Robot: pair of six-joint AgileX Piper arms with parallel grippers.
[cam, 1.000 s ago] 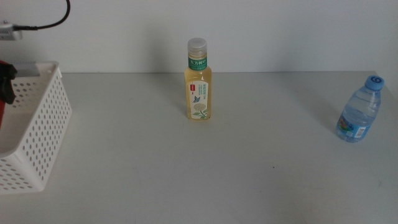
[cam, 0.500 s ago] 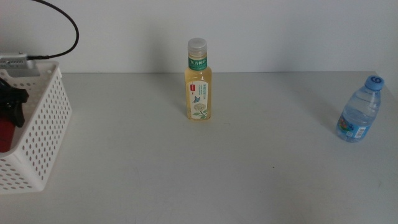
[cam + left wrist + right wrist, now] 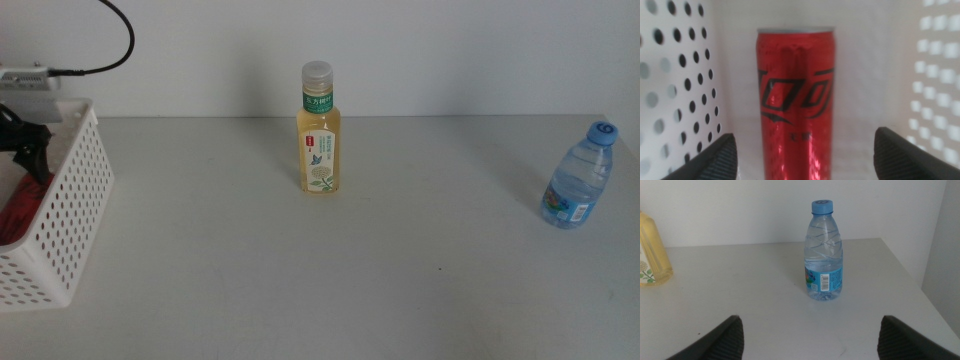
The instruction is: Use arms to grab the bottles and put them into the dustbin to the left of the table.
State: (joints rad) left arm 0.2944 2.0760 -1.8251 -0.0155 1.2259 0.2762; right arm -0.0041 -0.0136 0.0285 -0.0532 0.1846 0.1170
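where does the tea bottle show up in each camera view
Middle view: tea bottle stands upright near the table's centre, toward the back edge.
Left wrist view: not in it.
Right wrist view: only its edge shows at the picture's side.
Shared landmark: the water bottle appears in both the middle and right wrist views.

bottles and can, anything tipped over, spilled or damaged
Nothing stands out. The tea bottle and the water bottle stand upright and capped on the table, with no spill. The red can lies inside the dustbin, undented, between the left gripper's open jaws. The right gripper waits near the water bottle.
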